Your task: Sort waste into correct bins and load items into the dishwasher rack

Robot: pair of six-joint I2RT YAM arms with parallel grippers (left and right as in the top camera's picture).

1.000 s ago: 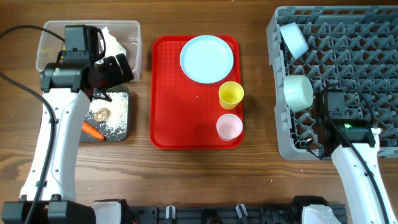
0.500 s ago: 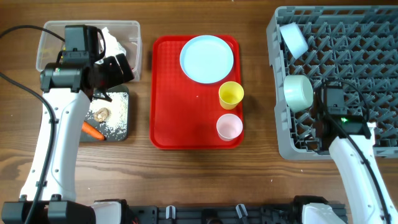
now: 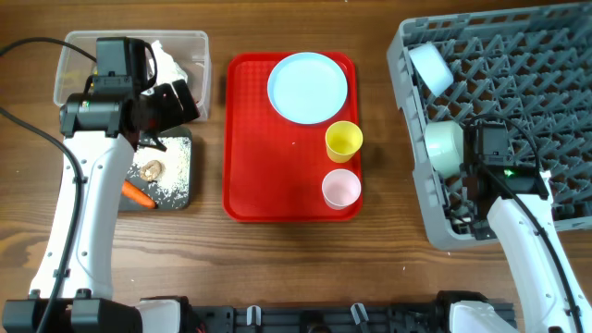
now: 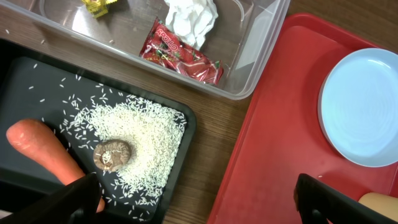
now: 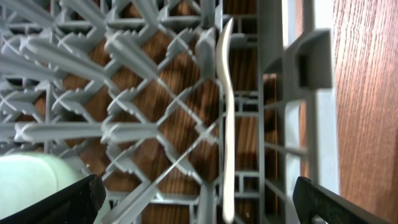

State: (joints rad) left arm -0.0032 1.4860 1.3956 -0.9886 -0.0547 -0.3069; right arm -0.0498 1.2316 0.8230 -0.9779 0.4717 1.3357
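Lying in the rack's (image 5: 124,74) lattice, the white spoon (image 5: 227,112) sits between the fingers of the right hand (image 5: 196,198), which stand wide apart on either side and do not touch it. The spoon runs along the row of pegs just inside the rack's outer wall, with bare worktop (image 5: 367,93) beyond that wall. One pale bowl (image 3: 444,146) rests in the rack just beside this hand, and a second bowl (image 3: 433,67) sits near the rack's far left corner. The rack sits askew to the worktop's edge.

The left hand (image 4: 196,190) hangs with its fingers spread wide and nothing between them. Below it are the black tray (image 4: 37,68) holding the carrot (image 4: 43,149), brown lump (image 4: 112,154) and rice (image 4: 149,130), and the clear tub (image 4: 261,56) holding the tissue (image 4: 191,18) and red wrapper (image 4: 180,53).

On the red tray (image 3: 268,166), the plate (image 3: 307,87), yellow cup (image 3: 343,141) and pink cup (image 3: 340,188) line its right side. A strip of bare wood separates this tray from the rack.
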